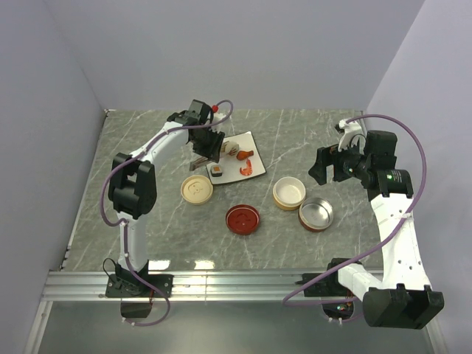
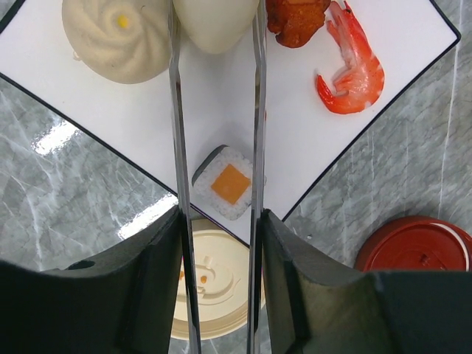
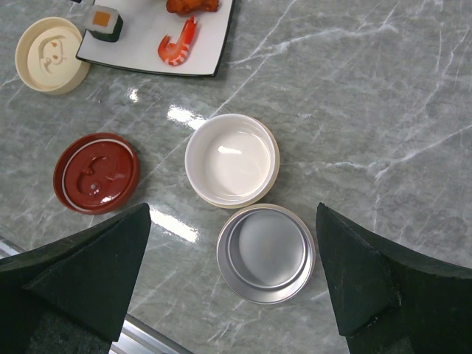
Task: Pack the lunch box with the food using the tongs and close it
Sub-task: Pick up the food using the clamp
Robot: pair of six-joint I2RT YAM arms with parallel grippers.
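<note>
My left gripper (image 2: 221, 221) is shut on the silver tongs (image 2: 175, 110), one finger pressed against each arm. The two tong arms straddle the white egg on the white square plate (image 2: 147, 125). The plate also carries a beige bun (image 2: 118, 37), a dark-wrapped sushi roll, a brown fried piece (image 2: 295, 18) and a red-orange shrimp (image 2: 354, 70). The lunch box stands in parts: a cream bowl (image 3: 231, 158) and a silver bowl (image 3: 265, 253), both empty. My right gripper (image 3: 232, 217) hangs open above them, holding nothing.
A cream lid (image 1: 197, 189) lies just in front of the plate (image 1: 230, 171). A red lid (image 1: 243, 219) rests at the table's middle, left of the silver bowl (image 1: 316, 214). Grey walls close in the left, back and right sides.
</note>
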